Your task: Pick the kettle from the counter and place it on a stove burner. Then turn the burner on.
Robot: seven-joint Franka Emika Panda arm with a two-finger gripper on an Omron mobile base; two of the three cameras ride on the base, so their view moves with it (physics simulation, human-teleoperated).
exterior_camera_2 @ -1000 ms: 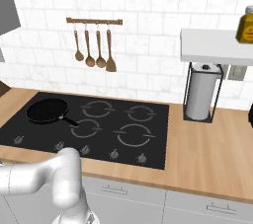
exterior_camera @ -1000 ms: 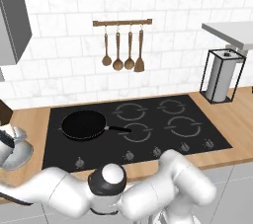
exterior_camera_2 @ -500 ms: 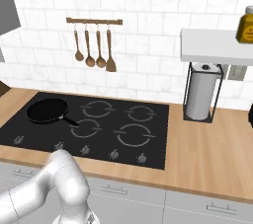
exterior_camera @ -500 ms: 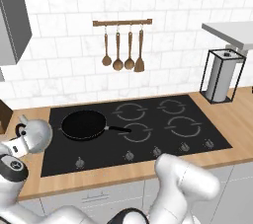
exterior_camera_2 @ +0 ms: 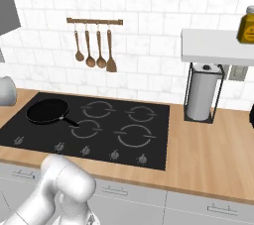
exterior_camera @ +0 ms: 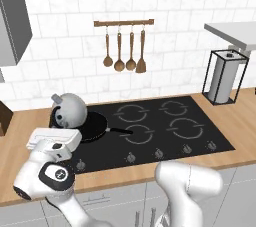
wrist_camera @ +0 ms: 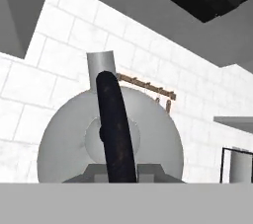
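At the near left, the end effector was clamped on the dark handle of the kettle. The kettle had been swung from beside the countertop edge to above the frying pan; the stove burner lay beyond.

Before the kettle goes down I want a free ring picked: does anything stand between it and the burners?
Yes. The kettle, held by the gripper, hangs over the black frying pan, which sits at the cooktop's left end. The four visible rings, such as the right front one, look bare.
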